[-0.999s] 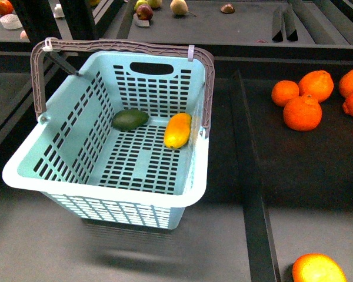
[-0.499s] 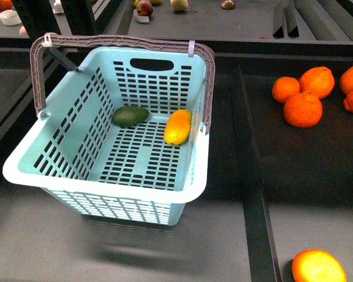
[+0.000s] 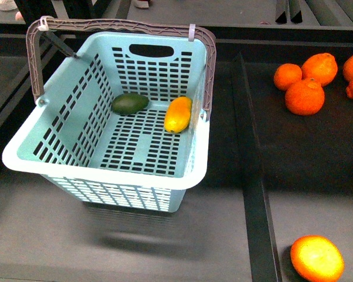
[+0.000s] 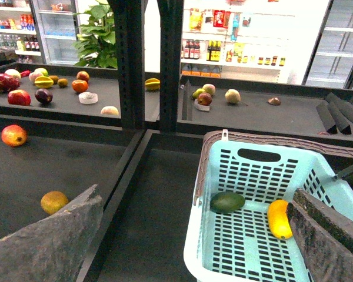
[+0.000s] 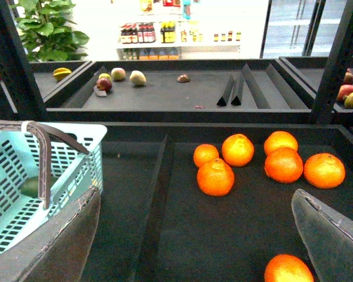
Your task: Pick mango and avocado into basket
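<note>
Front view: the mango point(image 3: 177, 114) and avocado point(image 3: 129, 103) lie apart inside the basket point(image 3: 106, 174); no arm shows.

Left wrist view: the left pincer point(image 4: 194, 235) gapes wide and empty short of the basket, nearer it.

Right wrist view: the right pincer point(image 5: 194, 235) gapes wide and empty short of the oranges point(image 5: 215, 177).

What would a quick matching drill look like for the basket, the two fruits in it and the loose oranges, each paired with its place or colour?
Things:
1. avocado
2. mango
3. basket
4. oranges

Descriptions:
A. light teal, slotted sides
B. loose on the dark shelf to the right of the basket
C. dark green, on the basket floor near the far wall
D. yellow-orange, against the basket's right wall

Pairs: 1-C, 2-D, 3-A, 4-B
</note>
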{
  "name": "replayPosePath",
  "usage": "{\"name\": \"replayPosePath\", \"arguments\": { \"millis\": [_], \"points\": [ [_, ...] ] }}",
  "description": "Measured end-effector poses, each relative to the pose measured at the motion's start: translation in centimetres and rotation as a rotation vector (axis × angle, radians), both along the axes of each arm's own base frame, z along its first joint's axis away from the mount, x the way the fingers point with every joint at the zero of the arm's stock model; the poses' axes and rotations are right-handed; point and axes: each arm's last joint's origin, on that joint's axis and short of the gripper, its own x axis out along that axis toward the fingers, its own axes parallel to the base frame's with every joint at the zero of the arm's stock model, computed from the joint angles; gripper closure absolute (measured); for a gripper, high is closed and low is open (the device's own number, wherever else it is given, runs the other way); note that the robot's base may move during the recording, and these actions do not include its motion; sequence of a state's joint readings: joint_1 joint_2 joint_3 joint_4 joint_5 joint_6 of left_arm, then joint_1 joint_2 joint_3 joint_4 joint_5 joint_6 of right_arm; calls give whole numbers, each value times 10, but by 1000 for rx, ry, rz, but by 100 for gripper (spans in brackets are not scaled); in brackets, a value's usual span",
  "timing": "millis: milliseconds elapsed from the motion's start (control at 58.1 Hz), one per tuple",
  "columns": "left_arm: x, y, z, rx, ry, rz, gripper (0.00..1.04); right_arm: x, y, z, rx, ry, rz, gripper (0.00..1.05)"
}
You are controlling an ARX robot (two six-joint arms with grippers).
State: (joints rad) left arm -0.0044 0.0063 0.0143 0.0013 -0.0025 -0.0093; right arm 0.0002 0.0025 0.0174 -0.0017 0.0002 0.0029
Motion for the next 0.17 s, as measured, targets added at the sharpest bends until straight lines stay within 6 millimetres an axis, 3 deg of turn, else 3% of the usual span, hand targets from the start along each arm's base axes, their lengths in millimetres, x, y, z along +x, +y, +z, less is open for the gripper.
{"name": "replayPosePath", "arguments": {
  "millis": [172],
  "points": [
    [0,0,0,0,0,0,9,0,0,0,0,0,0,9]
  ]
}}
